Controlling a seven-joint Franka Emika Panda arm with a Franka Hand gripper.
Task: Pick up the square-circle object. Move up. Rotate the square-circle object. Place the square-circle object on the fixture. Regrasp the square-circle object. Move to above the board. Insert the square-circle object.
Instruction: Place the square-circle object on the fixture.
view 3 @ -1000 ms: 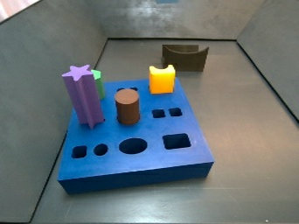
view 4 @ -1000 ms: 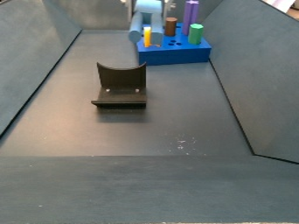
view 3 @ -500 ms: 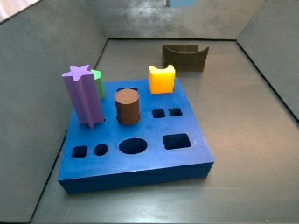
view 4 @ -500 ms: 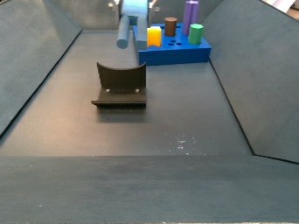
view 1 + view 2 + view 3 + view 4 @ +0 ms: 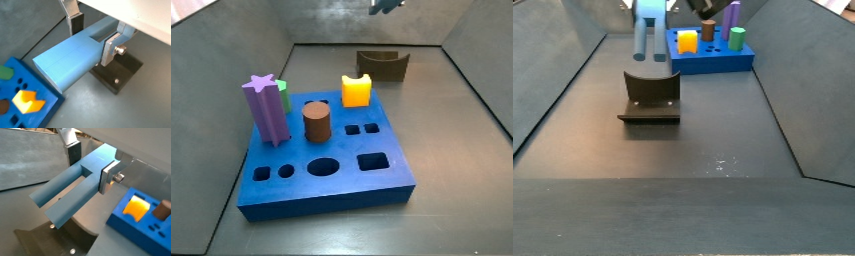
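My gripper [image 5: 93, 35] is shut on the square-circle object [image 5: 73, 57], a pale blue peg of two joined bars, also seen in a wrist view [image 5: 77, 188]. In a side view the peg [image 5: 645, 32] hangs above the fixture [image 5: 649, 98], a dark block with a scooped top. The fixture also shows under the peg in both wrist views [image 5: 120, 75] [image 5: 60, 240] and at the back in a side view [image 5: 382, 64]. The blue board [image 5: 325, 170] with shaped holes lies nearer the front there; it also shows in a side view [image 5: 714, 58]. In that first side view only a tip of the peg [image 5: 388, 5] shows at the frame's top.
On the board stand a purple star-topped post [image 5: 265, 108], a brown cylinder [image 5: 315, 122], an orange-yellow notched block [image 5: 356, 90] and a green piece [image 5: 282, 90]. Grey walls [image 5: 225, 90] enclose the floor on the sides.
My gripper has carried the peg away from the board toward the fixture; in a side view the peg now hangs over the fixture, tilted more upright.
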